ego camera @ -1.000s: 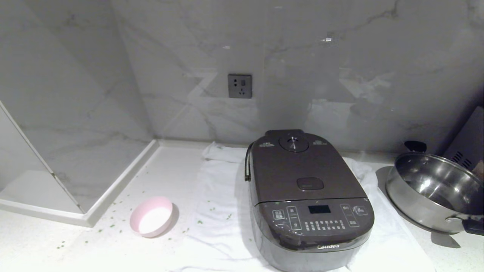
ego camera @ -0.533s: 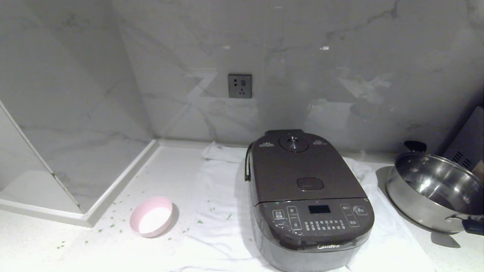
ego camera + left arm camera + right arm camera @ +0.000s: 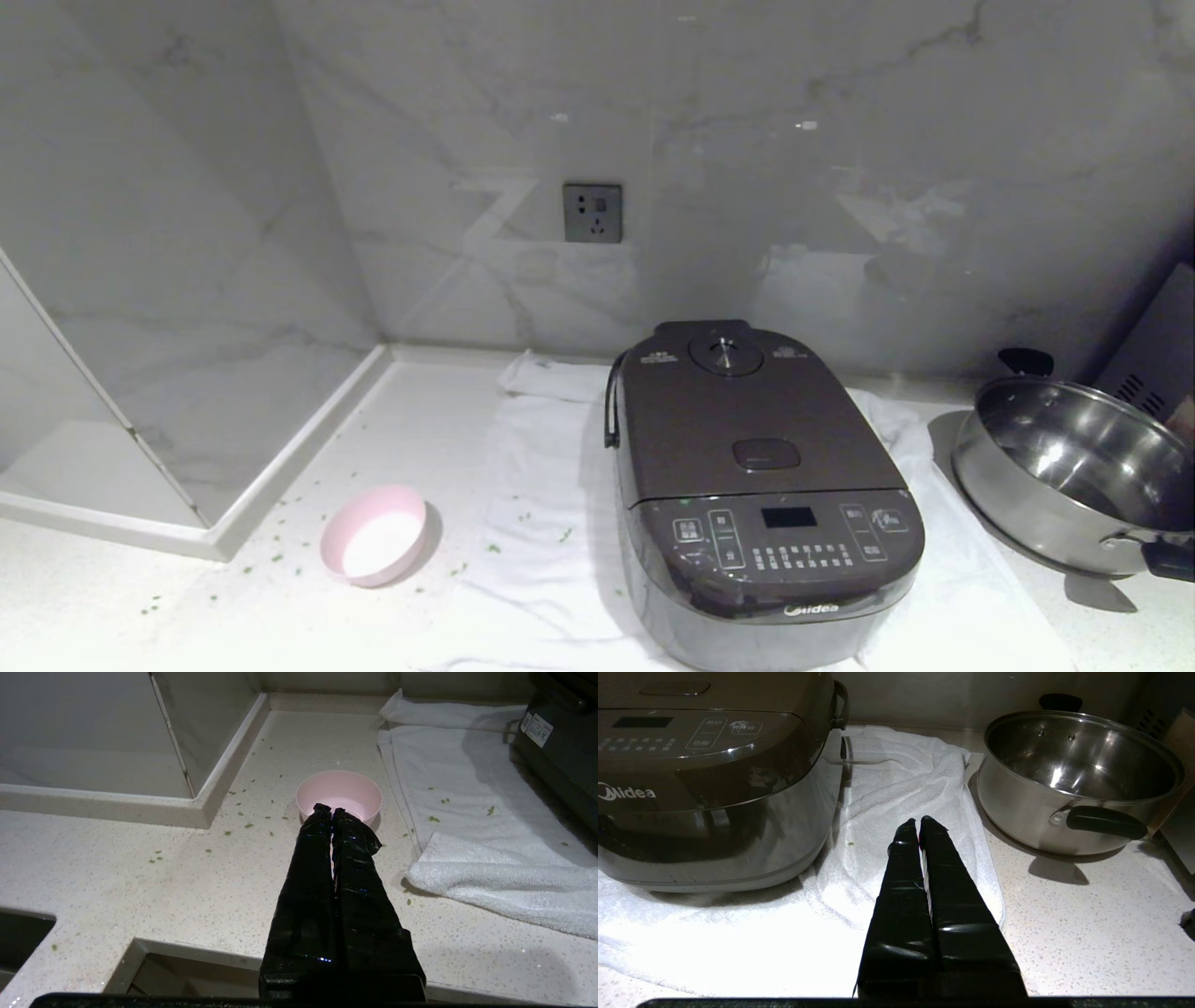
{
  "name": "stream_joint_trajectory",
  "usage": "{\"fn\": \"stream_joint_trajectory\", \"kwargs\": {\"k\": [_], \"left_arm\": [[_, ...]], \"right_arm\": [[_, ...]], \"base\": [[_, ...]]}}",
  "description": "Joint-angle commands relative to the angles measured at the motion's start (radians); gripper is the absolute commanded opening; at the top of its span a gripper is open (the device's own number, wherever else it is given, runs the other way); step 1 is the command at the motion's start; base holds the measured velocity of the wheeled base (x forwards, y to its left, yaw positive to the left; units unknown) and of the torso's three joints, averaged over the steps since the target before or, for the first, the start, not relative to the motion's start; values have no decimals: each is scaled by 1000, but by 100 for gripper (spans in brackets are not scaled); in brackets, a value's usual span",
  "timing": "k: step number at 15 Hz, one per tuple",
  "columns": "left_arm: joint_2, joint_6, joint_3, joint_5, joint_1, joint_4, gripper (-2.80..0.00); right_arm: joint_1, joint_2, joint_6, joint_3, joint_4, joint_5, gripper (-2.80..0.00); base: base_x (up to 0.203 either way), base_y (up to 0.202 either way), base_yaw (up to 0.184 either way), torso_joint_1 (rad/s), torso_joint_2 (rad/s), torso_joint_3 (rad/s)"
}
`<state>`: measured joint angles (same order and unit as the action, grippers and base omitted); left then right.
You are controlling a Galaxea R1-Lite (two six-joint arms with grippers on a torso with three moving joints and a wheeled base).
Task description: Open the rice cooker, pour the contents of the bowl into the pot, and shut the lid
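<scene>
Head view shows the large dark brown boxy rice cooker (image 3: 761, 495) standing on a white terry towel (image 3: 541, 485) spread over the pale speckled bench (image 3: 411, 429), probably to catch spills and keep the cooker from sliding. Its dark brown hinged lid (image 3: 747, 420) is down and flush, so the inner pot is hidden. The small round bowl (image 3: 373, 535), pink outside and inside, sits upright on the bare bench to the cooker's left, just off the towel's edge, and looks empty. Small bright green bits (image 3: 261, 560) lie scattered on the bench around the bowl and on the towel. A wide shiny steel pan (image 3: 1074, 476) with black handles stands on the cooker's right, well apart from the bowl. Neither arm appears here. In the left wrist view, the left pincer (image 3: 331, 810) is pressed together, empty, well above the bench and pointing toward the bowl. In the right wrist view, the right pincer (image 3: 920, 822) is likewise pressed together, empty, over the towel between cooker and pan. The task looks finished.
</scene>
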<state>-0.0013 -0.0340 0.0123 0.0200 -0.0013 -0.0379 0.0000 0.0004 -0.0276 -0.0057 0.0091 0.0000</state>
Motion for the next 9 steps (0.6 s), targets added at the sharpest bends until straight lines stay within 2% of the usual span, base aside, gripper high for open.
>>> {"fn": "stream_joint_trajectory", "kwargs": {"k": [1, 9], "left_arm": [[0, 0, 0, 0, 0, 0, -280], [0, -1, 0, 0, 1, 0, -280]], "right_arm": [[2, 0, -5, 0, 2, 2, -280], [0, 0, -5, 0, 6, 3, -280]], "base": [[0, 0, 0, 0, 0, 0], [0, 0, 0, 0, 0, 0]]}}
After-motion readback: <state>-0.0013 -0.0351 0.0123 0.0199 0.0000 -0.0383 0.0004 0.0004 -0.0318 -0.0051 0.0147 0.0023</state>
